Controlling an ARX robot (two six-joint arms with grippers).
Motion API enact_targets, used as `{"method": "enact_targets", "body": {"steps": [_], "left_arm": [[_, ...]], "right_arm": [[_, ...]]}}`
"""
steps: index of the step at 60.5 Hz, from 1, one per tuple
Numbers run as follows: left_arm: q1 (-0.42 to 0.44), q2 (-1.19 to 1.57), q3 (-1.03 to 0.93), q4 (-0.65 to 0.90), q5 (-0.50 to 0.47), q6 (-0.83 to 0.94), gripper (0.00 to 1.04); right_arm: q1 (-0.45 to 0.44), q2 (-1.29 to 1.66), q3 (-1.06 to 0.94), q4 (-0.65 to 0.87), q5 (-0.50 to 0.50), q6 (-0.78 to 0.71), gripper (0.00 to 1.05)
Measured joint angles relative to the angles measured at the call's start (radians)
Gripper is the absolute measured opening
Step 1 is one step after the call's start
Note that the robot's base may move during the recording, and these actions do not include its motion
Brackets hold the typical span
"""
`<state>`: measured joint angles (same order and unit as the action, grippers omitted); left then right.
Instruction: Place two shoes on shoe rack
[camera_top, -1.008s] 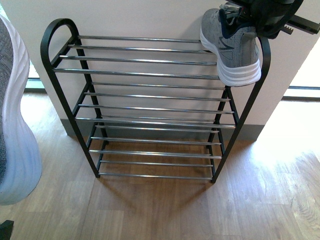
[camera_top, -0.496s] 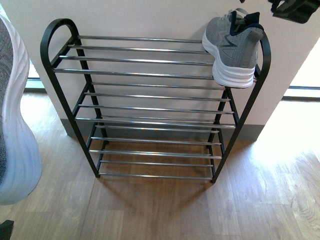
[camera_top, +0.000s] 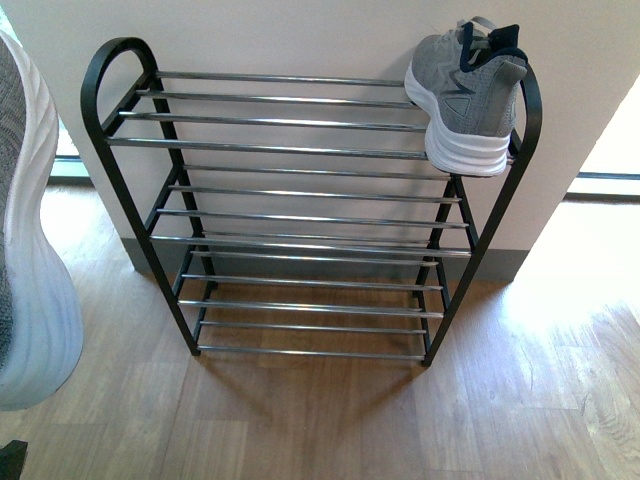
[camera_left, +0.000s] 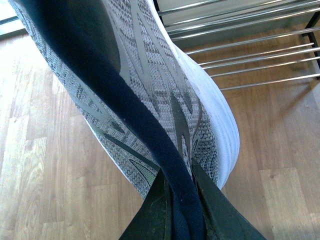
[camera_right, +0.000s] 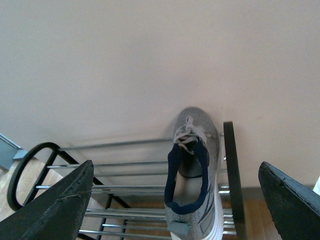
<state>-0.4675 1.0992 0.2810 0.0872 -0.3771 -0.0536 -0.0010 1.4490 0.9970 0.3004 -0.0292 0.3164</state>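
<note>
So one grey sneaker (camera_top: 465, 95) sits on the top tier of the shoe rack (camera_top: 290, 150), jammed up at its right end, heel facing us and toe to the wall (camera_top: 300, 35). We see the right end effector (camera_right: 176, 167) spread wide and empty, well clear of that shoe, which shows between its fingers. The other sneaker (camera_left: 165, 100) is off to the rack's left over the wood floor (camera_top: 400, 420), with the left end effector (camera_left: 181, 172) pinching its navy collar.
</note>
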Motion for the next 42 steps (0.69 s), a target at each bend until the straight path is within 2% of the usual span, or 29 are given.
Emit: {"method": "enact_targets", "body": {"steps": [7,11,27,37,42], "left_arm": [[0.000,0.000,0.000,0.000,0.000,0.000,0.03],[0.000,0.000,0.000,0.000,0.000,0.000,0.03],[0.000,0.000,0.000,0.000,0.002,0.000,0.03],[0.000,0.000,0.000,0.000,0.000,0.000,0.03],[0.000,0.000,0.000,0.000,0.001,0.000,0.03]], "right_arm": [[-0.049,-0.165,-0.162,0.112,-0.103,-0.079,0.96],[-0.107,-0.275,-0.273,0.157,-0.154,-0.124,0.96],[-0.300,-0.417,-0.506,0.310,-0.192,-0.155,0.96],[-0.316,-0.423,-0.520,0.320,-0.202,-0.162,0.95],[-0.312,-0.452,-0.526,0.240,-0.256,-0.226,0.84]]}}
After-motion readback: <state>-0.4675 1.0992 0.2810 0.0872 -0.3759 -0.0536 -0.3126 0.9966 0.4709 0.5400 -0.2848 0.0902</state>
